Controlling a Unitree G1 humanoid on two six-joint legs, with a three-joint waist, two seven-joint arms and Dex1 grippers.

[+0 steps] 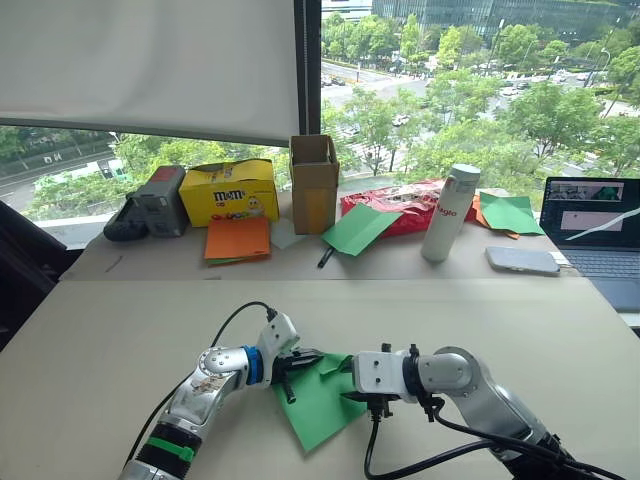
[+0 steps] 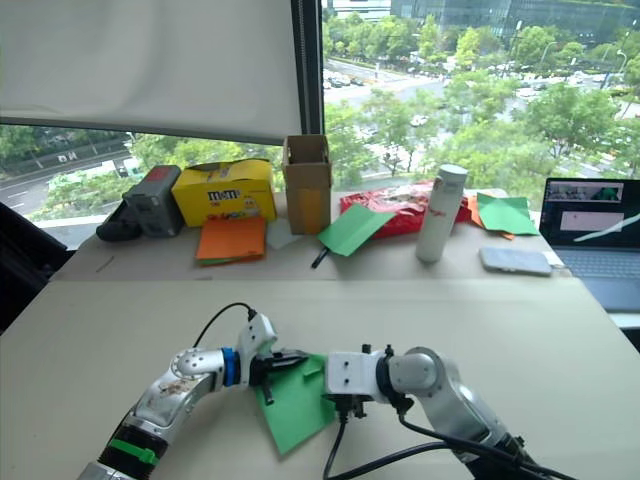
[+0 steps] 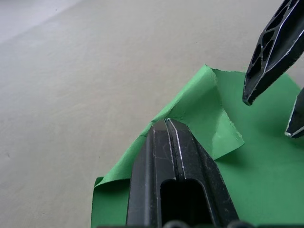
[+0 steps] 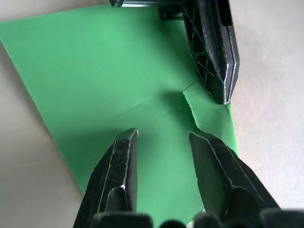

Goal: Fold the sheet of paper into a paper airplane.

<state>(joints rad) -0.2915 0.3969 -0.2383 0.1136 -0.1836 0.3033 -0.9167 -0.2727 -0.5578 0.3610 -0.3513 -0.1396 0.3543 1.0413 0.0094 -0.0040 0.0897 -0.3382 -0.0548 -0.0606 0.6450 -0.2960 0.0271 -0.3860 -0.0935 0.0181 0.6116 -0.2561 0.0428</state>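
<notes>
While the sheet of paper (image 1: 318,405) lies mostly flat on the near worktop (image 1: 520,330) between both arms, its bright green corner nearest the left arm is curled up into a small raised flap. Left tool (image 3: 167,127) has its fingers pressed together, clamped on that lifted edge. Right tool (image 4: 161,137) hovers just over the sheet with fingers apart, gripping nothing; one faint crease runs across the paper.
</notes>
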